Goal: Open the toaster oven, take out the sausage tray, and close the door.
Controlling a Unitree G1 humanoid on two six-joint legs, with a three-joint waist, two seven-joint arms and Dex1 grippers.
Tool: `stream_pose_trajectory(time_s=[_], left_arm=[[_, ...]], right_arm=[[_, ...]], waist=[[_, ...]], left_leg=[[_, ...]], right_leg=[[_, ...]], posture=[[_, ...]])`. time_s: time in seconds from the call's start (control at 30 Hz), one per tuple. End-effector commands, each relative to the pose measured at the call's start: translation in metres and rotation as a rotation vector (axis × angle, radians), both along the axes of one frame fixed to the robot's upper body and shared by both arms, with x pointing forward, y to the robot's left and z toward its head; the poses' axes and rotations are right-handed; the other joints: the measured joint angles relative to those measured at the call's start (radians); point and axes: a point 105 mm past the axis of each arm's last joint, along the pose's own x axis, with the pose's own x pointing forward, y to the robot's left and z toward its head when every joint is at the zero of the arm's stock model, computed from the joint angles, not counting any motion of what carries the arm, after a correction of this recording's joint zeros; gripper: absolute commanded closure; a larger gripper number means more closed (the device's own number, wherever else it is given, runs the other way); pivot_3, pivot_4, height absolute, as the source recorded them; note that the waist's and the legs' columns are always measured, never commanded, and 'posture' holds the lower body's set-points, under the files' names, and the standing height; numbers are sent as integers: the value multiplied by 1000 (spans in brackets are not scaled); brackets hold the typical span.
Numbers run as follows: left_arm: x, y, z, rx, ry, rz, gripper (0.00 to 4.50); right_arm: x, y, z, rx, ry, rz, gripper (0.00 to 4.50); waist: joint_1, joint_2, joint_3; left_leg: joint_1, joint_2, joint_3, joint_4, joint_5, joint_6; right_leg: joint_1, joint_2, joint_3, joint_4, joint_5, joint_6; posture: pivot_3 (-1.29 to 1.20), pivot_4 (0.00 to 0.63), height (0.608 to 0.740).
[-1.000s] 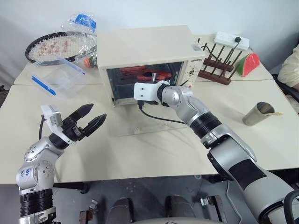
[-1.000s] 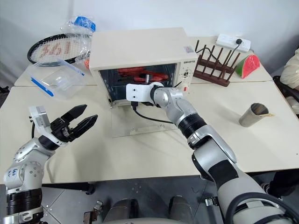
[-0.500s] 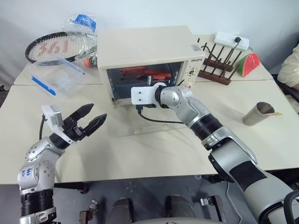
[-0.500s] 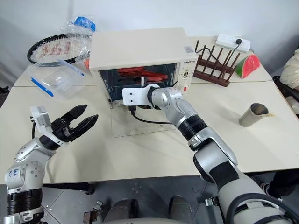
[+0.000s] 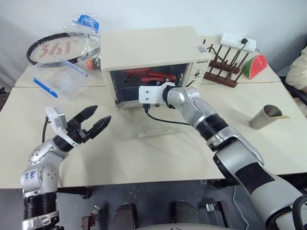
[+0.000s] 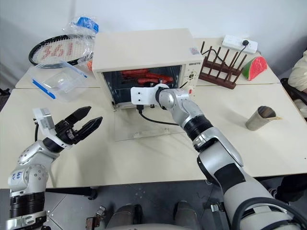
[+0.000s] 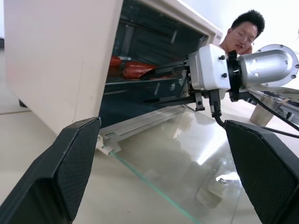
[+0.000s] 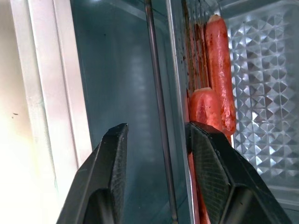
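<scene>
While the left gripper (image 5: 91, 122) hangs over the near left of the table (image 5: 158, 158), its two black fingers stand wide apart with nothing between them, pointing toward the oven. Behind it, at the table's far left, lie a clear box (image 5: 60, 76) with blue clips, a racket (image 5: 53, 48) and a crumpled plastic bag (image 5: 84, 24).

The oven (image 5: 148, 48) sits at the middle of the far side, its door (image 5: 144, 122) dropped flat onto the table in front of it, so the cavity is open. The tray (image 8: 261, 98) rests inside on the rack, with the reddish sausages (image 6: 144, 74) lying on its ridged base. The oven's knobs (image 5: 196, 72) are on its front, right of the cavity.

The right gripper (image 7: 166, 84) reaches into the oven mouth from the right arm, which stretches across the open door. In the right wrist view its fingers (image 8: 112, 172) straddle the tray's front rim and a rack wire, one on each side, narrowed but with a gap between them; I cannot tell whether they press on the rim.

Right of the oven stand a dark wooden rack (image 5: 223, 64), a white power strip (image 5: 237, 42) and a watermelon slice (image 5: 254, 66). Nearer, toward the right edge, is a metal cup (image 5: 265, 117). A person (image 7: 245, 32) shows beyond the oven in the left wrist view.
</scene>
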Motion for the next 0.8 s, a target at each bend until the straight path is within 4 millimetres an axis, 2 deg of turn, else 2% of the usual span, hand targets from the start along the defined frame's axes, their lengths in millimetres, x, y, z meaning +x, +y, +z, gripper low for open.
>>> stream_pose_trajectory(time_s=[0.03, 0.33, 0.43, 0.53, 0.6, 0.8], left_arm=[[1, 1, 9, 17, -45, 6, 0], [4, 1, 9, 22, -46, 6, 0], [4, 2, 9, 20, -47, 8, 0], [4, 2, 9, 18, -44, 10, 0], [4, 3, 9, 16, -44, 10, 0], [4, 5, 9, 9, -38, 8, 0]], right_arm=[[8, -8, 5, -16, -39, -55, 2484], [12, -4, 12, -9, -71, -71, 2484], [11, -1, 13, -14, -81, -57, 3025], [8, 3, 16, -34, -116, -32, 4056], [7, 4, 18, -40, -133, -24, 4490], [-4, 8, 19, -47, -185, 9, 4490]], waist=[[1, 0, 0], [-3, 0, 0], [-3, 0, 0], [-4, 0, 0], [-4, 0, 0], [-4, 0, 0]], left_leg=[[0, 0, 0, 0, 0, 0], [0, 0, 0, 0, 0, 0], [0, 0, 0, 0, 0, 0], [0, 0, 0, 0, 0, 0], [0, 0, 0, -1, 0, 0], [0, 0, 0, -2, 0, 0]], right_leg=[[0, 0, 0, 0, 0, 0], [0, 0, 0, 0, 0, 0], [0, 0, 0, 0, 0, 0], [0, 0, 0, 0, 0, 0], [0, 0, 0, 0, 0, 0], [-1, 0, 0, 0, 0, 0]], posture=[[0, 150, 740], [0, 150, 740], [0, 150, 740], [0, 150, 740], [0, 150, 740], [0, 150, 740]])
